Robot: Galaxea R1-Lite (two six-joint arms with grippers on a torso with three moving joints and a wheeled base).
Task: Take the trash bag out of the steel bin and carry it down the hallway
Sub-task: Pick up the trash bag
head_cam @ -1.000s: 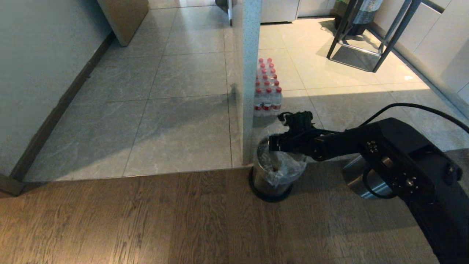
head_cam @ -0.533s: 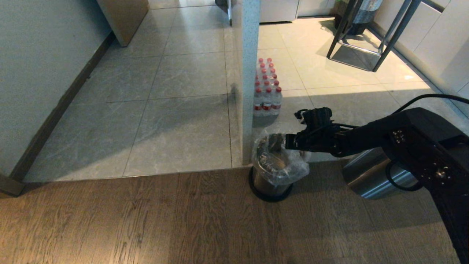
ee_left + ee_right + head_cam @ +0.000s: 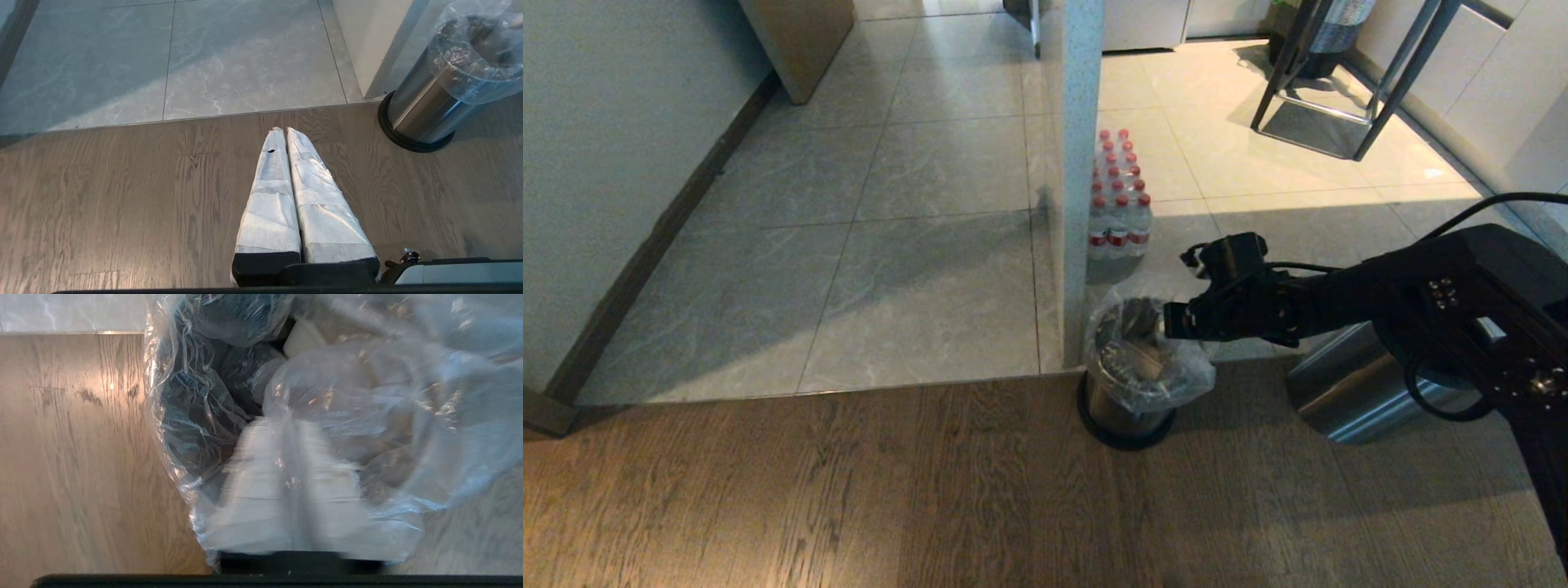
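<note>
Two bins show in my head view: the small steel bin stands low and centre-right in the frame, on the wood floor right at the edge of the grey tiles, against the foot of a white pillar. A second steel bin sits to its right, partly behind my right arm. The trash bag is still in the small bin, its clear plastic folded out over the rim. My right gripper is at the bin's mouth; its wrist view is blurred, with plastic draped over the padded fingers, and I cannot tell whether they pinch the bag. A pack of bottles stands above the bin, beside the pillar. My left gripper hangs over the wood floor, fingers pressed together, holding nothing.
</note>
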